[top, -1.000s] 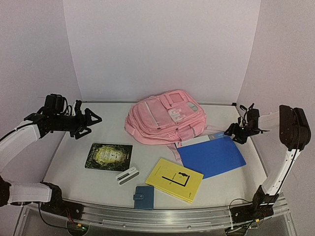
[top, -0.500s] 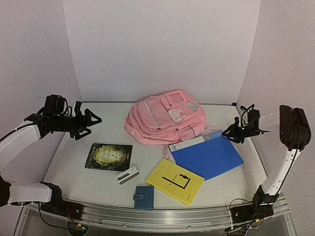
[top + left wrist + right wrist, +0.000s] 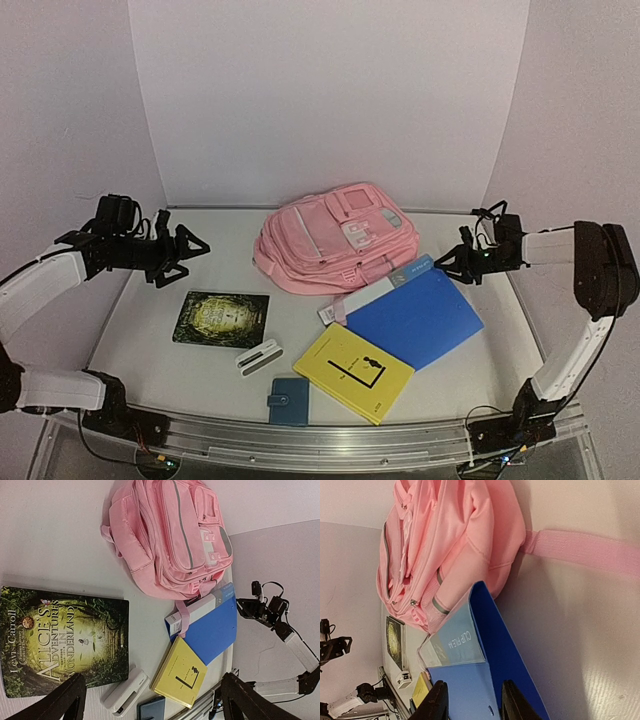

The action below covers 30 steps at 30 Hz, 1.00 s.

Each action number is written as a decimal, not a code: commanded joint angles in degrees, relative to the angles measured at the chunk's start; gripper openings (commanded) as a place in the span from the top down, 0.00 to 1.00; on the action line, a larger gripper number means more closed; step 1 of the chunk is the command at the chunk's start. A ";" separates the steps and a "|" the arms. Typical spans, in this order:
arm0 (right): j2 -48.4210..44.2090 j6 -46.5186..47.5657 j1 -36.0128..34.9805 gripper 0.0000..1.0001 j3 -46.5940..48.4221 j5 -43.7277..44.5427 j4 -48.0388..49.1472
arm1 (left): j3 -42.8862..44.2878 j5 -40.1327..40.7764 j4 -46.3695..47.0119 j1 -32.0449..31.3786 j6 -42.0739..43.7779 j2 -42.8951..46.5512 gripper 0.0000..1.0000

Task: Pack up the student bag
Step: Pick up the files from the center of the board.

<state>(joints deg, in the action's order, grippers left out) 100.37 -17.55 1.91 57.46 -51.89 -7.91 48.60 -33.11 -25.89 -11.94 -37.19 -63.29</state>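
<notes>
The flat blue plastic clip folder (image 3: 415,318) has slid left toward the soft pink fabric student bag (image 3: 335,235) at the surface's (image 3: 140,330) far middle; the right gripper (image 3: 452,266) jaws have narrowed astride its far corner, though I cannot tell whether they pinch it; the left gripper (image 3: 190,250) jaws gape, empty; packing looks barely begun.

In the right wrist view the right gripper (image 3: 472,705) shows only two dark fingers (image 3: 438,702), cut by the bottom edge, one on each side of the blue folder (image 3: 470,680); whether they press it cannot be told. The student bag (image 3: 455,545) runs off the top and its strap (image 3: 585,552) off the right. In the left wrist view the left gripper (image 3: 150,690) is cropped to two tips, and the wallet (image 3: 151,711) is cut by the bottom edge
</notes>
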 commanded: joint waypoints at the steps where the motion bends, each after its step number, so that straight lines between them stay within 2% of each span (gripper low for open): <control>1: -3.11 -0.03 -2.61 0.69 -0.93 -4.08 -1.45 | -0.18 -1.37 2.35 0.27 1.65 -0.42 0.07; 11: -3.40 0.46 -6.97 0.99 -0.22 -6.05 -2.39 | 1.09 -3.23 3.11 0.26 2.74 -1.72 0.07; 16: -7.82 -1.47 -8.51 1.00 2.11 -4.44 -2.94 | 1.98 -7.39 7.27 0.22 5.86 -1.47 0.07; 21: -11.21 -3.78 -12.69 1.00 7.93 -1.39 -3.94 | 4.59 -11.92 13.14 -1.40 8.26 -4.99 0.07; 26: -11.71 -3.85 -16.85 1.00 16.67 1.07 -7.00 | 11.70 -10.39 14.30 -8.56 16.07 -10.64 0.07; 30: -10.84 -2.00 -20.67 1.00 24.35 3.26 -10.97 | 16.62 -14.53 18.48 -12.44 19.60 -16.06 0.07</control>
<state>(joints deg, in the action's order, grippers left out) 91.15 -20.39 -15.66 73.66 -50.55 -16.30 58.95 -42.97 -14.38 -21.54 -24.03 -75.51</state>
